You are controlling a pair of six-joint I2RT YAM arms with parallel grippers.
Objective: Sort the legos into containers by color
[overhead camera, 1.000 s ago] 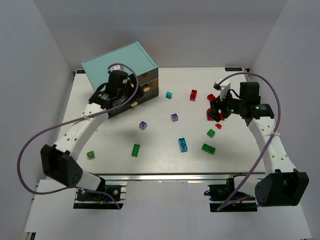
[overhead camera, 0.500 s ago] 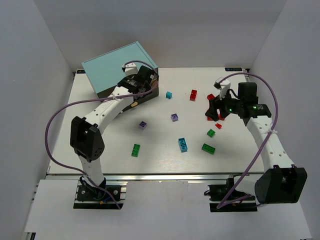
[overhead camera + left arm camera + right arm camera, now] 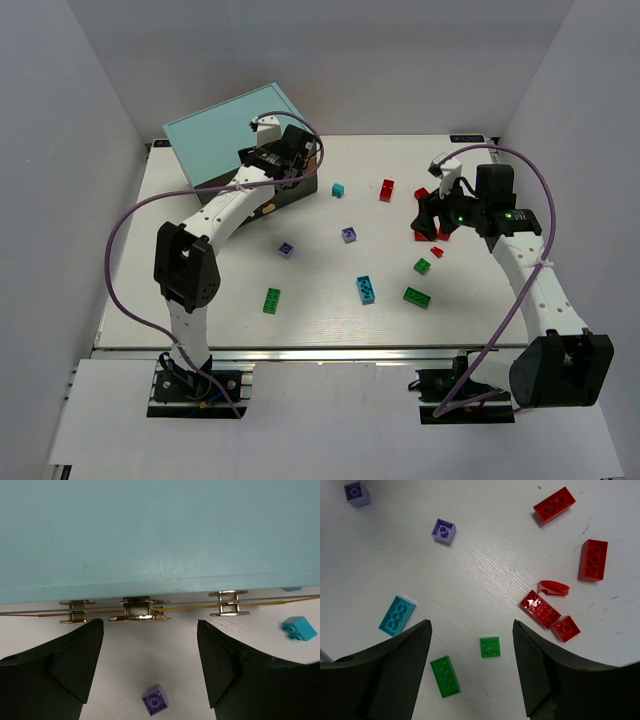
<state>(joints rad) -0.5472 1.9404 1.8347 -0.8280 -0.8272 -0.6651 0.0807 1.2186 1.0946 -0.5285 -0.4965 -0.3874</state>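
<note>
From above, the left gripper (image 3: 296, 168) sits at the front right corner of the light-teal cabinet (image 3: 225, 135), far left, while the right gripper (image 3: 432, 215) hovers over red legos (image 3: 423, 193) at the far right. The left wrist view shows its fingers spread and empty, facing the drawers (image 3: 137, 609), a purple brick (image 3: 154, 700) lying just near of them. The right wrist view shows spread, empty fingers above a small green brick (image 3: 490, 647), with a red cluster (image 3: 545, 609) to its right.
</note>
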